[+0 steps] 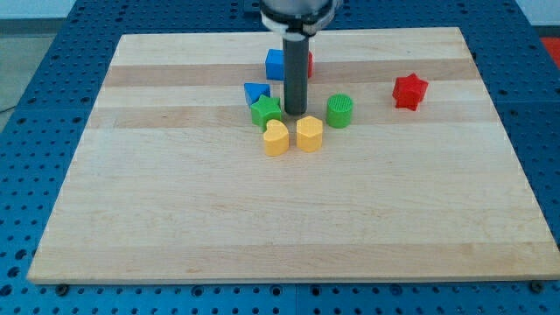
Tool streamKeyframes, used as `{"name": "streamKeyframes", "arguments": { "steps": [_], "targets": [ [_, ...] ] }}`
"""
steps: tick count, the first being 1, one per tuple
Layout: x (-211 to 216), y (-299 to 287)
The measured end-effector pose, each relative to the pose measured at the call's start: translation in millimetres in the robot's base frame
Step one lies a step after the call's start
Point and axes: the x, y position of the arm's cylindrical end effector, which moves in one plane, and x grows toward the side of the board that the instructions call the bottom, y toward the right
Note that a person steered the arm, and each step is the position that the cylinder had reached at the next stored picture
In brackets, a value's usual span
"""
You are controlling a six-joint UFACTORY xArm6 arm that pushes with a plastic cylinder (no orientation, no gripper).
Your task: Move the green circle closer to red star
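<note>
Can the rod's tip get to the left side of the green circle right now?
Probably yes. My tip sits just left of the green circle, with bare board between them. The green star and yellow blocks lie off that path.

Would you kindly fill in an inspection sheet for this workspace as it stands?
Surface: wooden board on a blue perforated table.
Job's things: green circle right of my tip, apart from it; red star further toward the view's right.
Clutter: green star just left of the tip; yellow heart, yellow block, blue triangle, blue cube; a red block mostly hidden behind the rod.
Grippers: none; rod only.
Cables: nothing seen.
Surroundings: grey floor seen beyond the table.
</note>
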Motion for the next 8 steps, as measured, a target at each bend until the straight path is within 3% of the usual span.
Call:
{"name": "streamKeyframes", "arguments": {
  "steps": [2,3,4,5,7,8],
  "targets": [
    [11.3,98.5],
    [10.5,53.4],
    [-21.1,23.0],
    [-38.6,45.7],
    [-2.7,113.4],
    [-1.9,114.8]
  ]
}}
